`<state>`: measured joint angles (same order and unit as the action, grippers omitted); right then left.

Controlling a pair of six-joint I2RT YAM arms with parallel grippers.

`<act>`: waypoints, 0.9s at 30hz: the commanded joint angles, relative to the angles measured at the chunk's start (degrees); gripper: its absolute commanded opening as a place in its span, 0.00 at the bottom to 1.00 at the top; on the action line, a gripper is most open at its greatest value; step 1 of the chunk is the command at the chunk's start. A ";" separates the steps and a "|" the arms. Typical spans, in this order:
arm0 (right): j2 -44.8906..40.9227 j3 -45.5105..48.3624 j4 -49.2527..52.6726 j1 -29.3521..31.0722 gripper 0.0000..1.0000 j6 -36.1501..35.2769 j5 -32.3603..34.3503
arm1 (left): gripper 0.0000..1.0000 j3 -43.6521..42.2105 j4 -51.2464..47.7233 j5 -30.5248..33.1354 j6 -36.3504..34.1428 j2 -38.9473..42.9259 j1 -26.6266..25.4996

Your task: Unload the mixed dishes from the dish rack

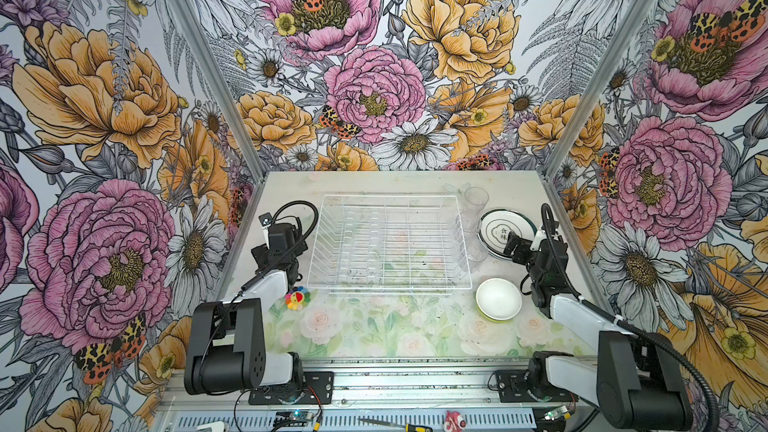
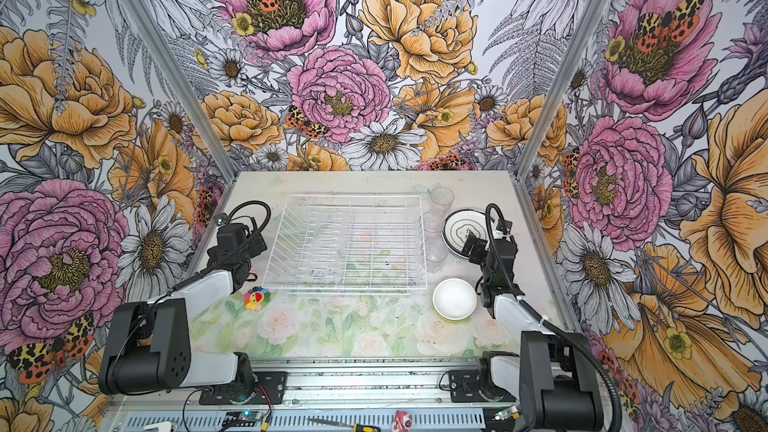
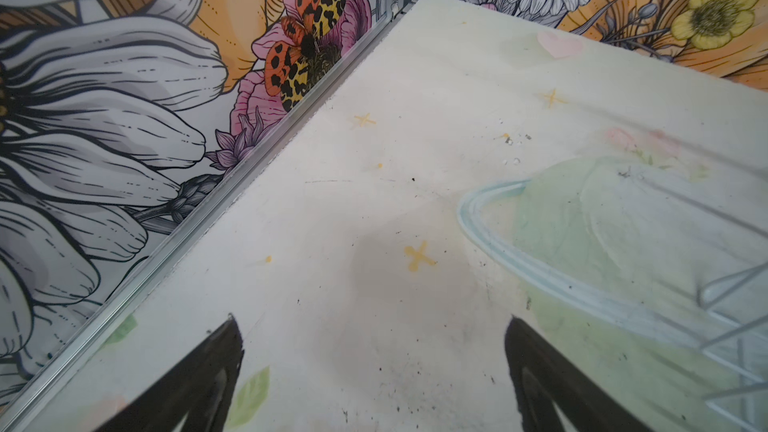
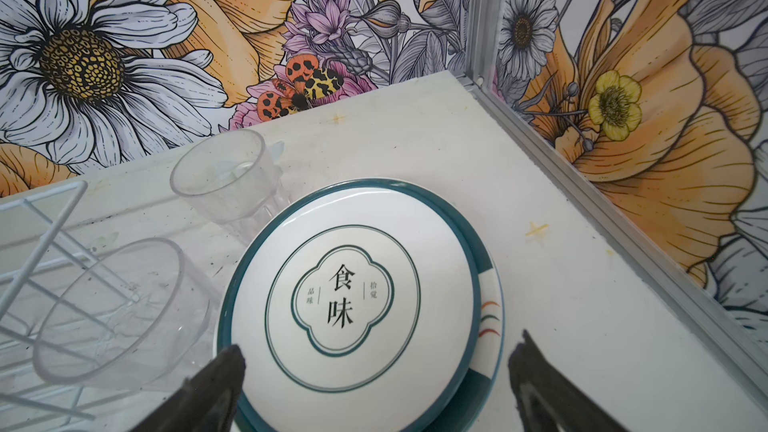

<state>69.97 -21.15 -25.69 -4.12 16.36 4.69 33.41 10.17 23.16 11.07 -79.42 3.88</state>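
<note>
Dish rack (image 1: 390, 196) is empty; plates (image 4: 353, 243), cups (image 4: 220, 176) and bowl (image 1: 498, 299) sit beside it, so you don't seem done. Left end effector (image 3: 372, 320) and right end effector (image 4: 380, 340) stand wide open, holding nothing.

left arm (image 1: 232, 338), right arm (image 1: 577, 317): black joints, white shells, ribbed black cables (image 1: 296, 202), black jaws.

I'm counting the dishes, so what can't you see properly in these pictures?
- Lower plate: right wrist view, the top plate covers all but its edge.
- Cups: both top views, see-through beside the rack; hard to count.
- Bowl: both top views, seen from above, so anything nested under it is hidden.
- Plates: both top views, the right gripper covers part of them.
</note>
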 commanded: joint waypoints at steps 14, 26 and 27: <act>7.20 -3.03 -6.65 -0.19 0.99 -1.37 0.66 | 0.99 -0.80 8.63 -6.32 0.46 -2.01 3.38; 8.61 -3.62 -8.88 -0.12 1.00 -5.04 2.56 | 0.99 -0.54 12.18 -8.37 -0.39 -3.77 3.68; 9.10 -4.05 -8.94 -0.14 1.00 -5.25 2.95 | 0.99 -0.39 12.51 -8.46 -0.42 -3.94 3.71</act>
<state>77.84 -23.22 -32.21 -4.12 12.78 5.72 33.19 19.97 16.19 10.50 -82.63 7.05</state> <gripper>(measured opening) 0.995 0.986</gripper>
